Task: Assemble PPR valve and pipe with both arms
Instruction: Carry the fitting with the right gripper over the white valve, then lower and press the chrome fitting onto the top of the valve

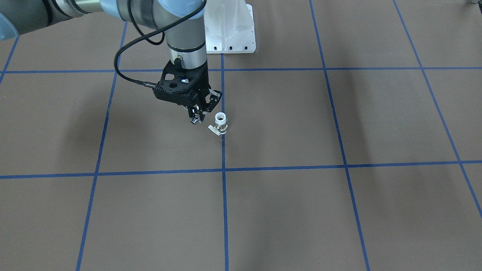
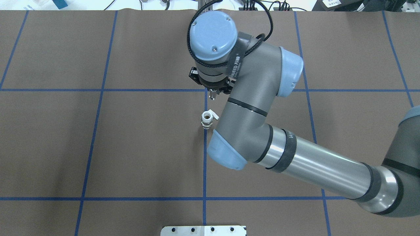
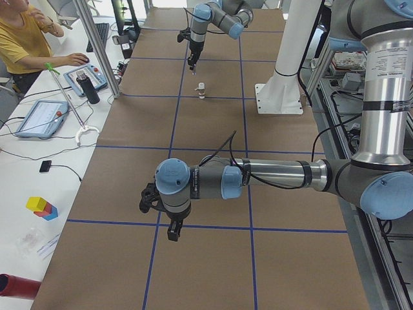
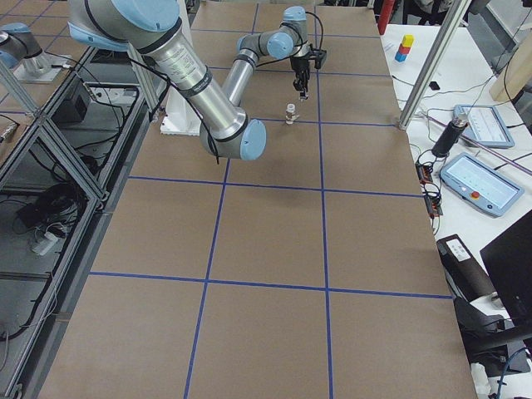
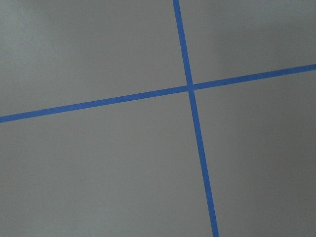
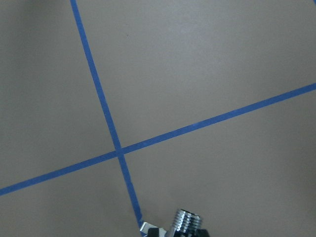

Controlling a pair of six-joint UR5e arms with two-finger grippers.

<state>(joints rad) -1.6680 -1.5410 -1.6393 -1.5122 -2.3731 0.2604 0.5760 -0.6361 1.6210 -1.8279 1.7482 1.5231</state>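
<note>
The stubby PPR valve, white plastic ring ends around a metallic middle, stands upright on the brown table on a blue tape line. One open white end faces up and its small flat lever juts out sideways. The shiny chrome pipe hangs above the table near it, not touching, pinched in the black end effector of the grey right arm.

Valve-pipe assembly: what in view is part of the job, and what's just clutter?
Job:
PPR valve, standing on the mat
pipe, held in the right claw
left claw, over the mat, far from both

Lying about:
white pedestal
tablets
black bottle
coloured blocks
</note>
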